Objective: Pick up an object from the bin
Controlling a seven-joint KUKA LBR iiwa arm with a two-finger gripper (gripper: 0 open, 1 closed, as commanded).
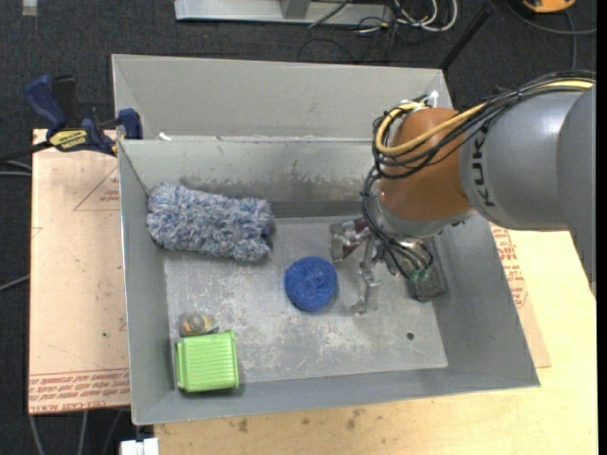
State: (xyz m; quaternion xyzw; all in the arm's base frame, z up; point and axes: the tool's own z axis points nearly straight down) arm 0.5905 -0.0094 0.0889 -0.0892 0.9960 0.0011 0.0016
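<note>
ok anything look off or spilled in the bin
Nothing stands out. The fuzzy blue-and-white roll, the blue round pad, the green ribbed block and the small brownish thing beside it all lie on the bin floor, nothing spilled or broken. The tool is just right of the blue round pad.

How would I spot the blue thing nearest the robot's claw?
In the grey bin, look mid-floor, just left of the gripper: a round blue pad lies there. Its neighbours differ: the fuzzy roll behind is long and speckled, the ribbed block in the near-left corner is green and square.
</note>
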